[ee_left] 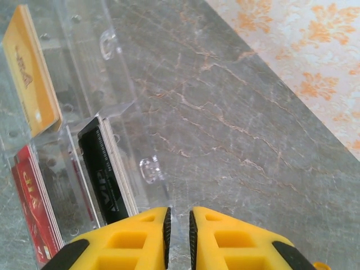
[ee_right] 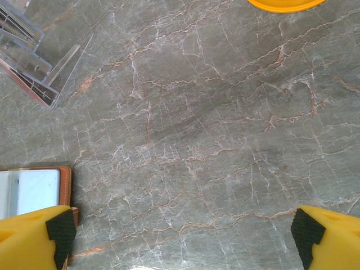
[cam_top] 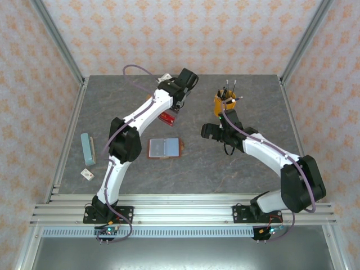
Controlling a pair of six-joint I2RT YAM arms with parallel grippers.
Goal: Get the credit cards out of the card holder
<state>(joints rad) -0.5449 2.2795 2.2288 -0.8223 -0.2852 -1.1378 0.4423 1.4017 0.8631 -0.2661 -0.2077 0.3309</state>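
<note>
The card holder (cam_top: 165, 147) lies open and flat at the table's middle, brown rim around pale blue-grey pockets; its corner (ee_right: 34, 191) shows in the right wrist view. A black credit card (ee_left: 104, 174) stands on edge in a clear acrylic stand (ee_left: 112, 84), beside a red card (ee_left: 31, 208) and a yellow card (ee_left: 31, 73). My left gripper (ee_left: 180, 216) hangs just right of the black card, jaws a narrow gap apart with bare table between them; from above it (cam_top: 179, 107) is over the stand (cam_top: 167, 117). My right gripper (ee_right: 183, 233) is wide open and holds nothing, right of the card holder (cam_top: 209, 132).
An orange cup of pens (cam_top: 225, 103) stands at the back right, behind the right gripper. A blue-green box (cam_top: 88, 148) and a small white card (cam_top: 88, 174) lie near the table's left edge. Metal frame posts line the sides.
</note>
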